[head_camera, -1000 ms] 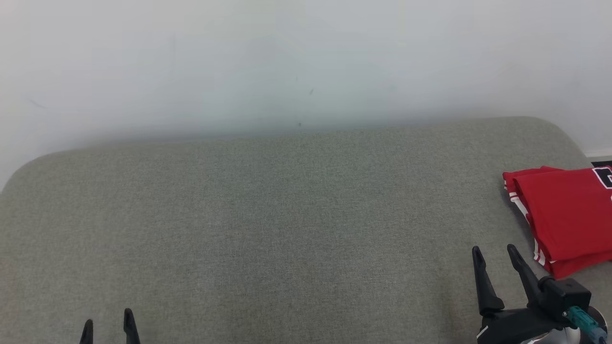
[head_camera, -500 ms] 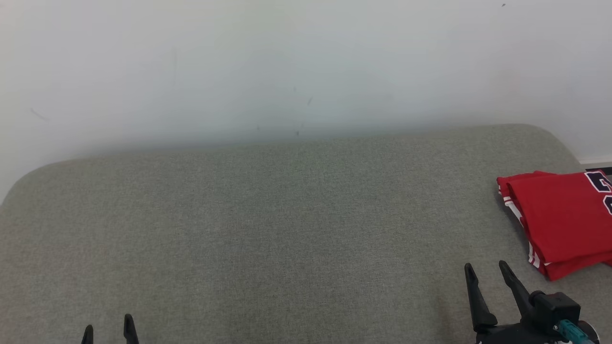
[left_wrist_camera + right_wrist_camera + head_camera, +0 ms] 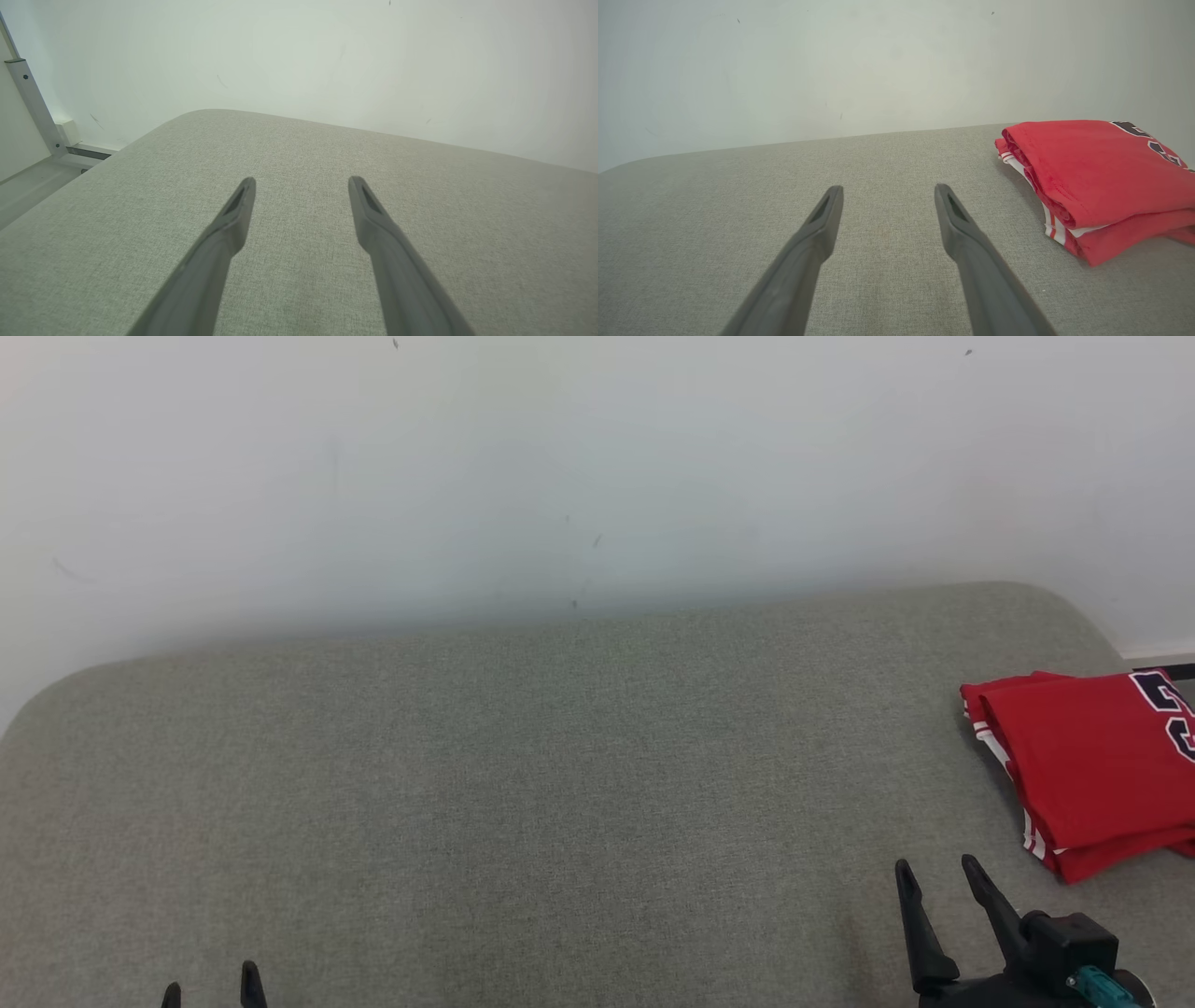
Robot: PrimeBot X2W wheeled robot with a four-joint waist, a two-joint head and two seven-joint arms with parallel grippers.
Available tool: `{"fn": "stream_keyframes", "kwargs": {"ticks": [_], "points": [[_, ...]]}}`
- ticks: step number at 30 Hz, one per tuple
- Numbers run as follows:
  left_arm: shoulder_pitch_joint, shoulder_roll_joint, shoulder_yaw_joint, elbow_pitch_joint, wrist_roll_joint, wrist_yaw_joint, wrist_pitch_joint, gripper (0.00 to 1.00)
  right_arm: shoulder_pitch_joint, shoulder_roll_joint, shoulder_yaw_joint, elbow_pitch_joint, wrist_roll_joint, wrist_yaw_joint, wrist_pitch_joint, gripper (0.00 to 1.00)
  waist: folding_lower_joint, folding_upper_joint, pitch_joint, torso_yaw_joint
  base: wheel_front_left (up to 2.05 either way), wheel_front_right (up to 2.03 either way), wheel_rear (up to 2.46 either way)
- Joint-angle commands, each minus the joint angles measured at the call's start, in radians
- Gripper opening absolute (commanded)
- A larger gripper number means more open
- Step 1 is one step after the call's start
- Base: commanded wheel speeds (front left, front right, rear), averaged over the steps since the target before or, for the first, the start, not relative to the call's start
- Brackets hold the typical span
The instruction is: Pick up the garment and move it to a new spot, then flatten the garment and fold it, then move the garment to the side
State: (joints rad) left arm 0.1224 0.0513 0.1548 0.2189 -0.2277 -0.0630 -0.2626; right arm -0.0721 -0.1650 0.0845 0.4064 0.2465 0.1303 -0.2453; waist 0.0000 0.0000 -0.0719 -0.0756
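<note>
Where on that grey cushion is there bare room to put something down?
Nearly everywhere. The grey cushion lies bare from its left end, along the white wall, across to the folded red garment at the far right. The open left gripper and right gripper hang over the near edge. It is tight only between the garment and the right gripper.

The grey-green upholstered surface point(image 3: 523, 784) bears a folded red garment point(image 3: 1092, 765).

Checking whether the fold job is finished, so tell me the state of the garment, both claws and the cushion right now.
red garment: folded, lying at the cushion's right end, untouched.
left claw: open, empty.
right claw: open, empty, left of the garment, apart from it.
grey cushion: smooth, bearing the garment.
</note>
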Motion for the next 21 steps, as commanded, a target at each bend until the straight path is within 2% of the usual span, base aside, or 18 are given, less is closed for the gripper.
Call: {"fn": "stream_keyframes", "kwargs": {"ticks": [1,17,18,21], "points": [[0.012,-0.002,0.002,0.001,0.007,-0.005,-0.002,1.0,0.008,0.005,0.002,0.002,0.003,0.0,0.003,1.0,0.0,0.0,-0.001,0.0,0.0,0.0,0.0],[0.011,-0.002,0.007,0.01,0.015,-0.014,-0.002,1.0,-0.008,0.015,0.018,0.019,0.002,0.0,-0.006,1.0,0.0,0.0,0.005,-0.002,0.0,0.0,0.0],[0.001,0.0,0.005,0.01,0.011,-0.009,0.0,0.0,-0.004,0.012,0.016,0.018,0.005,0.0,-0.001,0.0,0.0,0.0,0.005,-0.002,0.0,0.0,0.0],[0.003,-0.005,0.004,0.037,0.007,-0.008,0.002,0.0,0.013,0.017,0.018,0.041,0.006,0.0,0.0,0.0,0.0001,0.0,0.005,-0.002,0.0,0.0,0.0]]}}
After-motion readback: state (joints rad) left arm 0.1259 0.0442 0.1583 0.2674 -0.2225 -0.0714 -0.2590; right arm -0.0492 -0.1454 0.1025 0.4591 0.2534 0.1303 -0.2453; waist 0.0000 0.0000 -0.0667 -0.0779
